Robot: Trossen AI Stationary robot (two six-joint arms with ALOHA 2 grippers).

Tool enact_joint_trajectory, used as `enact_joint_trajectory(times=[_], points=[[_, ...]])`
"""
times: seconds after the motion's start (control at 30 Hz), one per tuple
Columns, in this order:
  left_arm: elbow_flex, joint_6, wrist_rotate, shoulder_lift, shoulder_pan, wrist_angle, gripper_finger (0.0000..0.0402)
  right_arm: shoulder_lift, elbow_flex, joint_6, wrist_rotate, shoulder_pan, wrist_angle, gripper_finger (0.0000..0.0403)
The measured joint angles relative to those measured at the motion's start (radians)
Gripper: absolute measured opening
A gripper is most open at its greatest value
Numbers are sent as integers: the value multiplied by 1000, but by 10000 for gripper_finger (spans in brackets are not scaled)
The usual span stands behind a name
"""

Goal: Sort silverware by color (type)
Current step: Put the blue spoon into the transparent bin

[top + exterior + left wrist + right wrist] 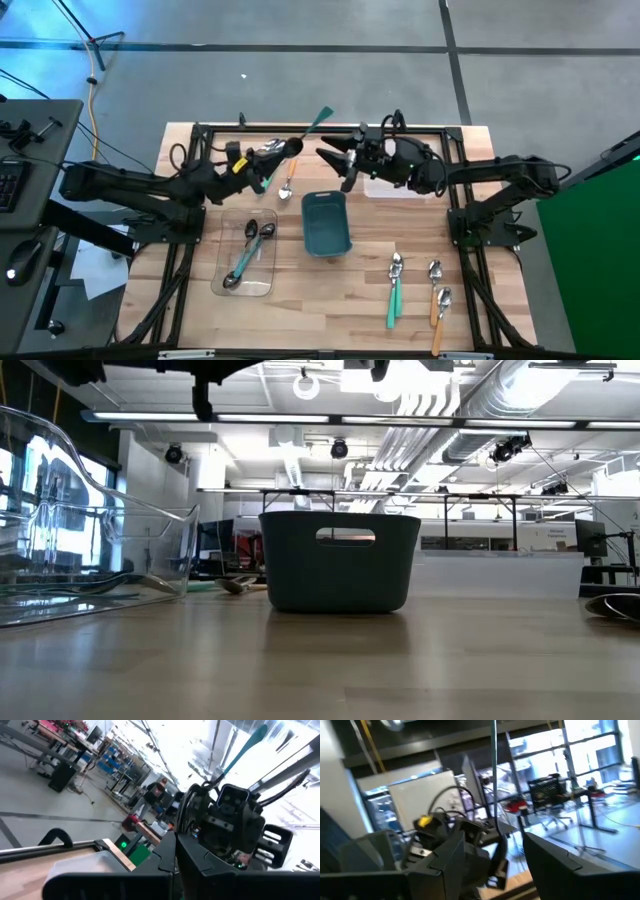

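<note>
Silverware: 2 teal-handled spoons and 2 orange-handled spoons lie loose on near wooden table. Dark spoons in clear plastic tray, left of teal rectangular bin. Far side: left gripper clamped on teal-handled spoon, handle up. Right gripper close by, fingers apart. Risk: handover slips, thin glossy spoon drops.

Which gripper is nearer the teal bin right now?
Right. The right gripper hangs just beyond the teal bin's far edge, jaws open. The left gripper, shut on a teal-handled spoon, sits farther off toward the left.
</note>
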Motion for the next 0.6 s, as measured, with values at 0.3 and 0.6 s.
enact_joint_trajectory(times=[0.3,0.6], points=[[0,9,-15,104,0,98,0,2,0,9,-20,-12,4,185],[0,5,-16,179,0,156,0,2,0,10,33,-32,40,185]])
